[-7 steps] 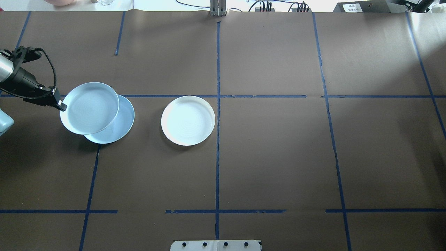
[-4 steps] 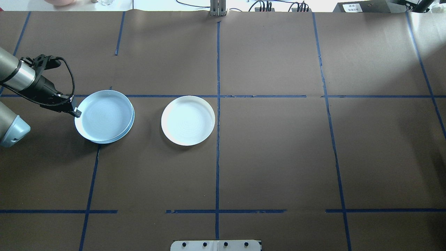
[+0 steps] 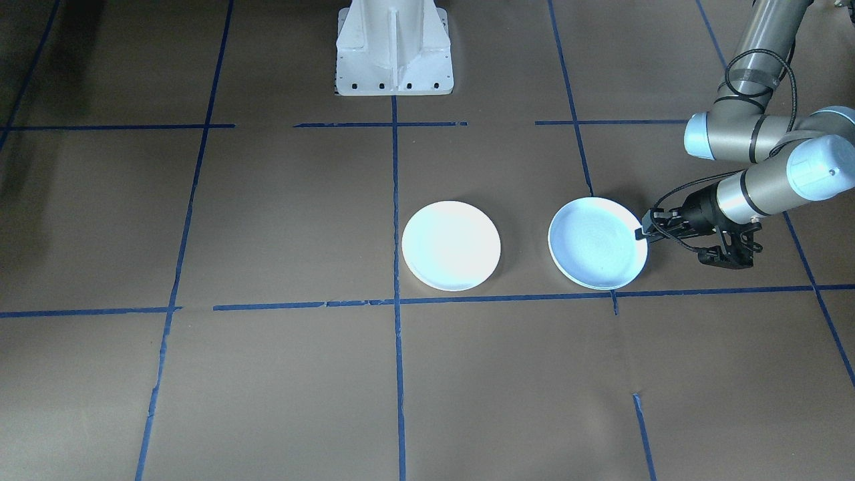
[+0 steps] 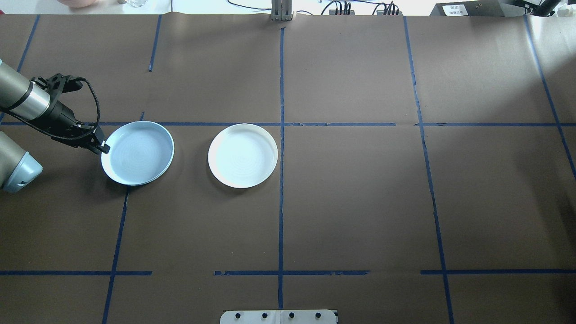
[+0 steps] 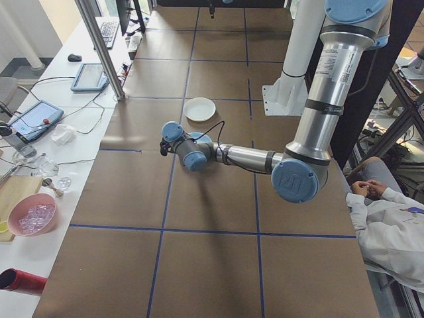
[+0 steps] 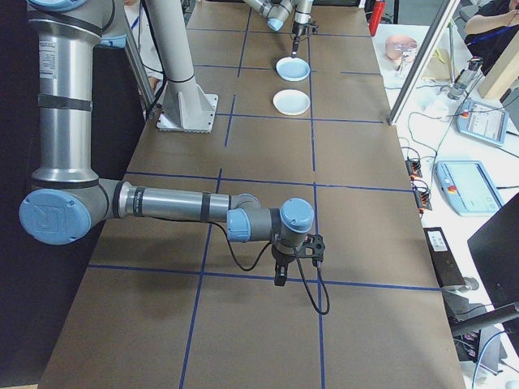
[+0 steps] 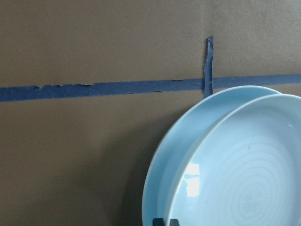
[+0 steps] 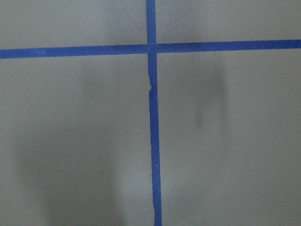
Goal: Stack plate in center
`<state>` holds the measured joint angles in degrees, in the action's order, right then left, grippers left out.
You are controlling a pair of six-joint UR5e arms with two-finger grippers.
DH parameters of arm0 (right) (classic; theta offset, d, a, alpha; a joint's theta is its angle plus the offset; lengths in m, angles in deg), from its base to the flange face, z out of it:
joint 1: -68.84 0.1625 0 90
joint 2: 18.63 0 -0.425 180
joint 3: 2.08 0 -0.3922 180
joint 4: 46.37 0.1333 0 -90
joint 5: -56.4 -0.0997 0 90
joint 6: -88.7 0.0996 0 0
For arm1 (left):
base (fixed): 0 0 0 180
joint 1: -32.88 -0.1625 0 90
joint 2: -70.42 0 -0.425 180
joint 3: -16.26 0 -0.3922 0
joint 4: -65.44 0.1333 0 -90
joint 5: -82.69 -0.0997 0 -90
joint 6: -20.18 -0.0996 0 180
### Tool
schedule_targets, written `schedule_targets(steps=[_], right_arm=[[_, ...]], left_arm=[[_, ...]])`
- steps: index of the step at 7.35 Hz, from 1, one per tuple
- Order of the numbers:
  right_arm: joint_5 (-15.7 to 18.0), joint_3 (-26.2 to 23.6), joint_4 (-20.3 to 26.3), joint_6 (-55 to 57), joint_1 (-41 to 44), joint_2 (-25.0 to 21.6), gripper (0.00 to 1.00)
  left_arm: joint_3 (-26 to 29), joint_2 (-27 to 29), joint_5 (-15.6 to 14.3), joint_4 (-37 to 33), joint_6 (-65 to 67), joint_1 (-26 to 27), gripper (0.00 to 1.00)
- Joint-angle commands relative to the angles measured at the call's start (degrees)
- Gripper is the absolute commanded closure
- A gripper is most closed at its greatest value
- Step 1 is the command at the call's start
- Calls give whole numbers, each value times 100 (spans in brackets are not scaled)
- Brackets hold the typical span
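Three round plates on the brown table cover

The white plate (image 4: 243, 155) lies flat just beside the middle blue tape line, on the robot's left of it, alone and upright. Near it, farther to the robot's left, a pale blue plate (image 4: 140, 152) sits nested in a second pale blue plate (image 7: 167, 146), whose rim shows as a crescent beneath.

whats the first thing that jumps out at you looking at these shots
Two pale discs stand out on the brown paper-covered table: a white plate near the centre line, and beside it a light blue plate nested on a second blue one. The left hand pinches the upper blue plate's rim on the side away from the white one. Blue tape lines grid the whole surface.
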<state>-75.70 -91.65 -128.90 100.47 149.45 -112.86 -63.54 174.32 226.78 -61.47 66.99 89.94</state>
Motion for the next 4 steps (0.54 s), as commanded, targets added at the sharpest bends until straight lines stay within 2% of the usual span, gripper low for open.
schedule_targets(steps=[1,3,4], right_arm=[[0,1,0,0,-1,2,0],[0,1,0,0,-2,2,0],[0,1,0,0,-2,2,0]], left_arm=[[-27,139,5,-1,56,-2,1],[-45,594,-22,-10,791,-107,1],[-71,814,-196,-1,1117,-212,1]])
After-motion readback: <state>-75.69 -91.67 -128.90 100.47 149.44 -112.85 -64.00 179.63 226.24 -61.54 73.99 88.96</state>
